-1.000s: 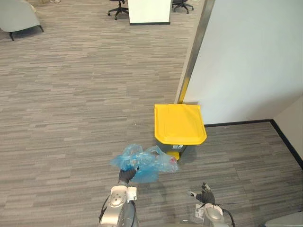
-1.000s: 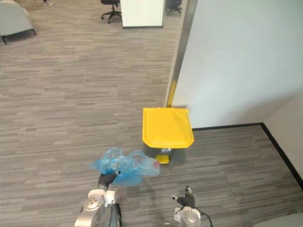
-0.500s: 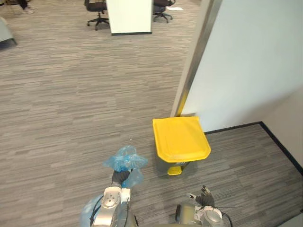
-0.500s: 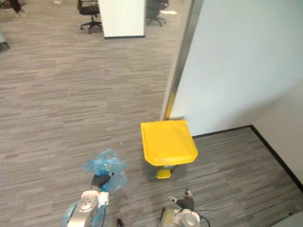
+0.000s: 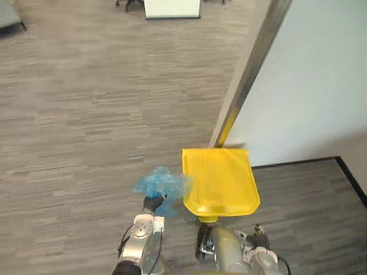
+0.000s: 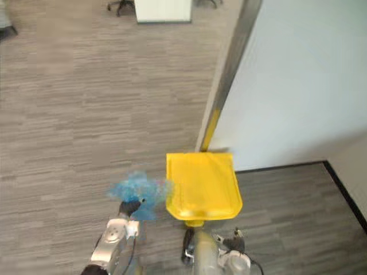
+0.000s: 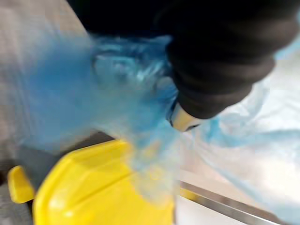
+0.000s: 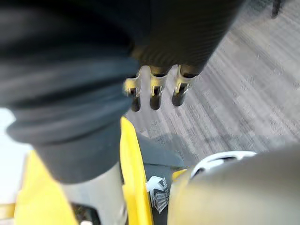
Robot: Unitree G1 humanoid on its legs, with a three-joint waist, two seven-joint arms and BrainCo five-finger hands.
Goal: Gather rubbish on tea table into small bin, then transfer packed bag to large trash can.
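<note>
Left eye view: blue bag (image 5: 160, 183) clenched in left hand (image 5: 152, 203), aloft just beside closed trash can (image 5: 221, 183) near wall. Right hand (image 8: 153, 93) spread, idle. Raise yellow lid (image 6: 202, 184) first, then lower bag inside.

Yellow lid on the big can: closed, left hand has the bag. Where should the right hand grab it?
Take the yellow lid by its near lip, from the robot's side, fingers hooked under. That rounded edge overhangs the can body; the far edge sits by the wall, probably the hinge side. The right hand is open nearby; the left hand is shut on the blue bag.
</note>
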